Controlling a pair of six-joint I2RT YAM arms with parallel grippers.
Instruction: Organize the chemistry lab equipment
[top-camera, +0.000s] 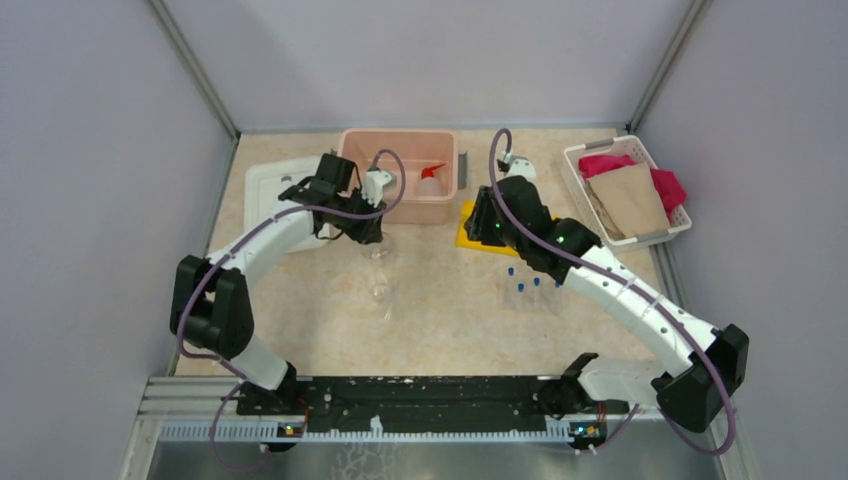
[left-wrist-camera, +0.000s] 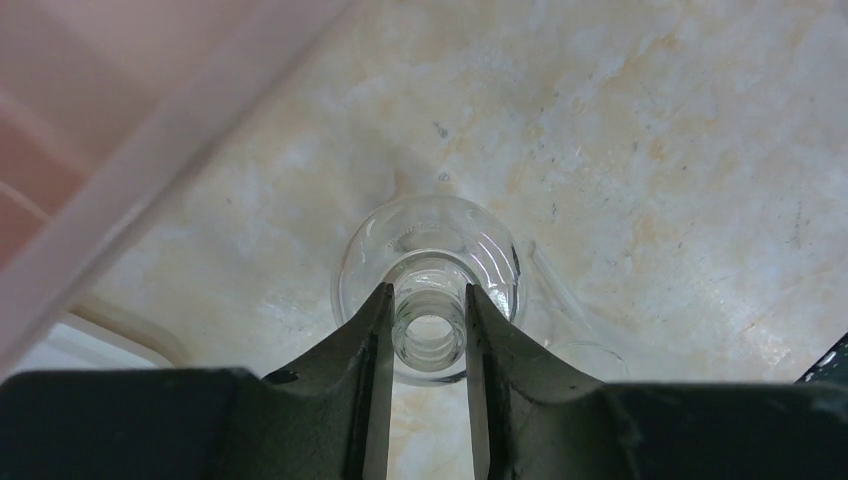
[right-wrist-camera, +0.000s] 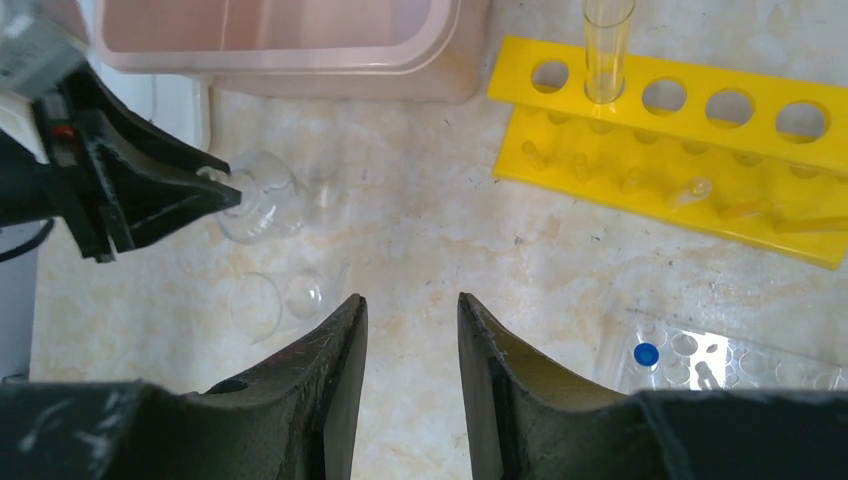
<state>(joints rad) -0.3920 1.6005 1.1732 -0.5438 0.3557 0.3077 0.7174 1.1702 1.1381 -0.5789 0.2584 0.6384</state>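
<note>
Marbled beige table. Pink tub: rear centre. Yellow holed tube rack: right of tub, one clear tube upright in it. Left gripper: clamped on neck of small clear glass flask (just before tub). Right gripper: fingers apart, holding nothing. Blue-capped tubes: clear tray, near rack.

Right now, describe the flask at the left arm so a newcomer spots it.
Find the pink tub at the back. Just in front is a small clear flask. Unlike the loose glassware beside it, the left hand grips its neck.
</note>
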